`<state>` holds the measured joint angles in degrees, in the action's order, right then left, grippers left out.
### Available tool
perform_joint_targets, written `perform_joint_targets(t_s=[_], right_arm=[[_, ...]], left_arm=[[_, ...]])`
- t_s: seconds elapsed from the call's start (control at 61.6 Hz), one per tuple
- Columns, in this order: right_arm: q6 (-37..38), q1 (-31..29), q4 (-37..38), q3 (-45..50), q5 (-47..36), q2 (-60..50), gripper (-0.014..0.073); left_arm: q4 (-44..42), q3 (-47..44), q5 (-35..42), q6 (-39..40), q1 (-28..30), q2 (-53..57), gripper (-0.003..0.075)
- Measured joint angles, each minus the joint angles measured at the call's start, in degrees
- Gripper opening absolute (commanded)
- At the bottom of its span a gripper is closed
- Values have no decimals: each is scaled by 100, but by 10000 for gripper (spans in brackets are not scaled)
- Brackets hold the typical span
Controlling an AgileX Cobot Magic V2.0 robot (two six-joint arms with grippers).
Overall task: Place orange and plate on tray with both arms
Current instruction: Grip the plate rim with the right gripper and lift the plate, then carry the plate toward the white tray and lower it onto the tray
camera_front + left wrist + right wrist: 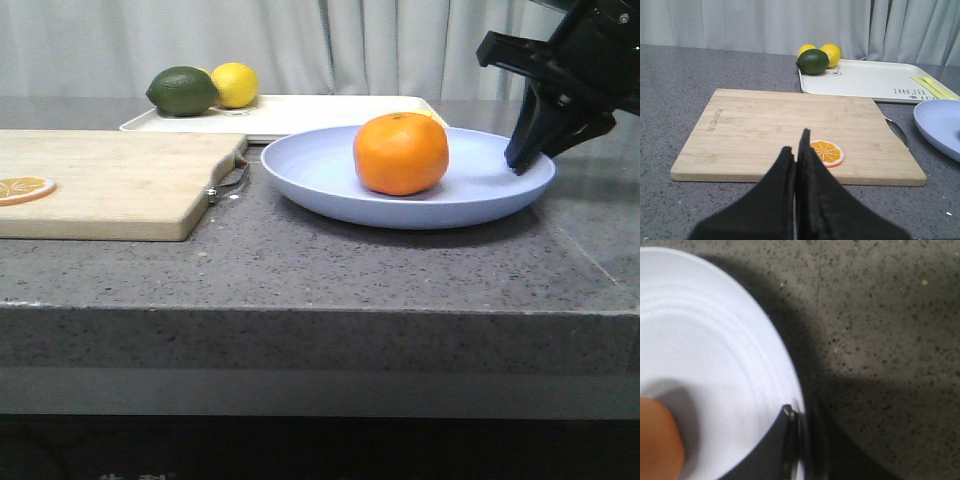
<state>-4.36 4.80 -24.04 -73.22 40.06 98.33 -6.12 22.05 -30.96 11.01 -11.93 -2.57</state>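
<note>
The orange (400, 152) sits in the middle of the pale lavender plate (310, 165), which lies on the grey counter just in front of the cream tray (320, 108). My right gripper (522, 160) is shut on the plate's right rim. In the right wrist view one finger (775, 440) lies inside the plate (715, 340) against the rim, and the orange (657, 440) shows at the edge. My left gripper (796, 142) is shut and empty, hovering at the near edge of the cutting board, out of the front view. The tray (865, 80) and plate (940, 125) lie beyond it.
A wooden cutting board (110, 180) with a metal handle lies left of the plate, with a thin orange slice (826, 151) on it. A green avocado (182, 90) and yellow lemon (235, 84) rest on the tray's left end. Curtains hang behind the counter.
</note>
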Motion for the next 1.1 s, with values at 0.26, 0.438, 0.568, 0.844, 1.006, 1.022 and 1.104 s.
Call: perform_joint_targets(t_s=[0.26, 0.438, 0.568, 0.844, 1.006, 1.022, 1.104], right_arm=[[0, 0, -201, -121, 157, 0, -60], [-25, -35, -380, -705, 583, 175, -60], [-38, -39, -697, -1481, 1011, 566, -60], [328, -39, -1229, -3907, 1629, 1883, -60], [743, 11, -1133, -5535, 1834, 2834, -59], [793, 22, -1102, -5673, 1832, 2919, -59], [1099, 108, -860, -6480, 1854, 3424, -59]], left_arm=[[0, 0, 0, 0, 0, 0, -18], [0, 0, 0, 0, 0, 0, -18], [0, 0, 0, 0, 0, 0, -18], [0, 0, 0, 0, 0, 0, -18], [0, 0, 0, 0, 0, 0, -18], [0, 0, 0, 0, 0, 0, -18], [0, 0, 0, 0, 0, 0, -18]])
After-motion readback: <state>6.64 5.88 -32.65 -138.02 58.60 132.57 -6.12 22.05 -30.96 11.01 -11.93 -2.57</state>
